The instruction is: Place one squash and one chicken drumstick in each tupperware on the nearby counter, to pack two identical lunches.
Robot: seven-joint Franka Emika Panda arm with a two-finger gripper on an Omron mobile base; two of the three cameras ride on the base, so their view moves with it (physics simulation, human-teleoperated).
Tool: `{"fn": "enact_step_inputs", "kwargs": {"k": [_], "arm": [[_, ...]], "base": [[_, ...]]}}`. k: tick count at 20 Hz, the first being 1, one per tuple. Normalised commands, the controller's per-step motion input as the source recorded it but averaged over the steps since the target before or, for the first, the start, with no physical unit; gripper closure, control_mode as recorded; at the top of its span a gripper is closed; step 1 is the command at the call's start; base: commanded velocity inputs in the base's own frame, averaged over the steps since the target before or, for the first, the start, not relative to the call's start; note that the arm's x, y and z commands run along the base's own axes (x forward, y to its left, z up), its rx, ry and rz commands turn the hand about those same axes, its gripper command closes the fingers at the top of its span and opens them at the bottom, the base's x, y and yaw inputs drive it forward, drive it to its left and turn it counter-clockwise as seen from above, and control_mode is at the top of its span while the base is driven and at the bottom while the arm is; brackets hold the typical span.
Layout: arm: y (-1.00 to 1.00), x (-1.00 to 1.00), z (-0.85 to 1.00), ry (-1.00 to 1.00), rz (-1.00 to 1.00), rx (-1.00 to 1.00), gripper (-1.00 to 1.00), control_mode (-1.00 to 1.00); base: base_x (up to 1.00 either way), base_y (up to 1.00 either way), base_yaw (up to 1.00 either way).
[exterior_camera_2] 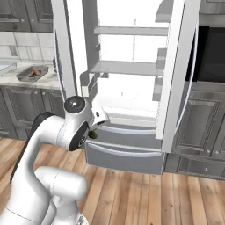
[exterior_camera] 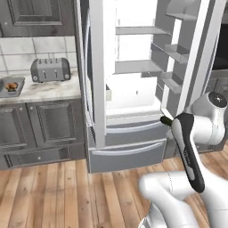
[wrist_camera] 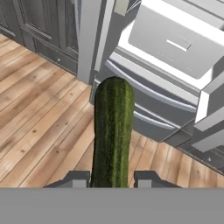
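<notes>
My gripper (wrist_camera: 113, 177) is shut on a slim, dark green, elongated squash (wrist_camera: 113, 131), which sticks out lengthwise from between the two finger tips. Over the wooden floor in front of the open fridge, the squash's dark tip (exterior_camera: 165, 120) pokes out past the hand, and it also shows as a dark green end (exterior_camera_2: 92, 134) under the wrist. A mid-grey tupperware (exterior_camera: 19, 81) sits on the white marble counter (exterior_camera: 49, 91) far to the left, with a brown chicken drumstick (exterior_camera: 10, 86) inside. That same tupperware (exterior_camera_2: 24, 78) with brown contents (exterior_camera_2: 35, 73) lies at the upper left.
The fridge (exterior_camera: 133, 89) stands open, its doors (exterior_camera_2: 176, 74) swung out on both sides and white shelves inside. Its lower drawers (exterior_camera: 127, 151) are closed. A grey slotted toaster (exterior_camera: 50, 69) stands on the counter beside the fridge. Dark cabinets run below.
</notes>
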Motion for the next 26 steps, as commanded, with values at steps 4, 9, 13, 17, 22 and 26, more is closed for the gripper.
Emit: {"fn": "enact_step_inputs", "kwargs": {"k": [4, 9, 13, 17, 22, 26], "arm": [[0.0, 0.0, 0.0, 0.0, 0.0, 0.0, 1.0, 1.0], [0.0, 0.0, 0.0, 0.0, 0.0, 0.0, 1.0, 1.0], [0.0, 0.0, 0.0, 0.0, 0.0, 0.0, 1.0, 1.0], [0.0, 0.0, 0.0, 0.0, 0.0, 0.0, 1.0, 1.0], [0.0, 0.0, 0.0, 0.0, 0.0, 0.0, 1.0, 1.0], [0.0, 0.0, 0.0, 0.0, 0.0, 0.0, 1.0, 1.0]], "base": [[-0.77, 1.0, -0.03], [-0.31, 1.0, 0.32], [-0.17, 1.0, 0.53], [-0.02, 1.0, 0.49], [0.11, 1.0, 0.35], [0.39, 0.99, 0.12]]}}
